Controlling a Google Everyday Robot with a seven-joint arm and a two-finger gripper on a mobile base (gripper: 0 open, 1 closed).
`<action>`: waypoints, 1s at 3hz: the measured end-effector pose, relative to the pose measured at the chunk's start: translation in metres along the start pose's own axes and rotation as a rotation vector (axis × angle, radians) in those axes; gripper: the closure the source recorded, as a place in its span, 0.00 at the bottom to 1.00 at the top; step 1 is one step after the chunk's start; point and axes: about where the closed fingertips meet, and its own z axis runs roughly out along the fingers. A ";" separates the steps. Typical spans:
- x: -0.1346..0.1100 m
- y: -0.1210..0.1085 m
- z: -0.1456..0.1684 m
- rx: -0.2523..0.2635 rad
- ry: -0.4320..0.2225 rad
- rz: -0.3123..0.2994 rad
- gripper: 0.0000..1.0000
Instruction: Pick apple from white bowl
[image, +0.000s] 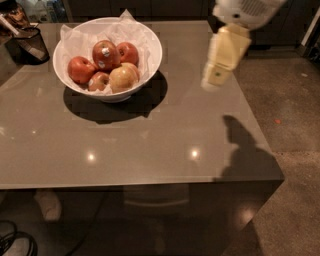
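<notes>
I see the end effector (215, 77) hanging over the right side of the counter (150, 140), well apart from the white bowl (114, 95); whether it is spread or pressed together I cannot tell. The apple (105, 54), sticker showing, lies in the bowl just behind a yellowish-green apple (122, 78).

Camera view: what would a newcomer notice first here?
The white bowl, piled with apples, sits at the table's far left. Its biggest apple is dark red with a white sticker. The gripper hangs above the table's right edge, apart from the bowl.
</notes>
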 end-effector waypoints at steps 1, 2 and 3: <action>-0.064 -0.018 0.014 -0.006 -0.026 -0.110 0.00; -0.061 -0.018 0.015 -0.003 -0.027 -0.103 0.00; -0.073 -0.023 0.020 -0.013 -0.042 -0.120 0.00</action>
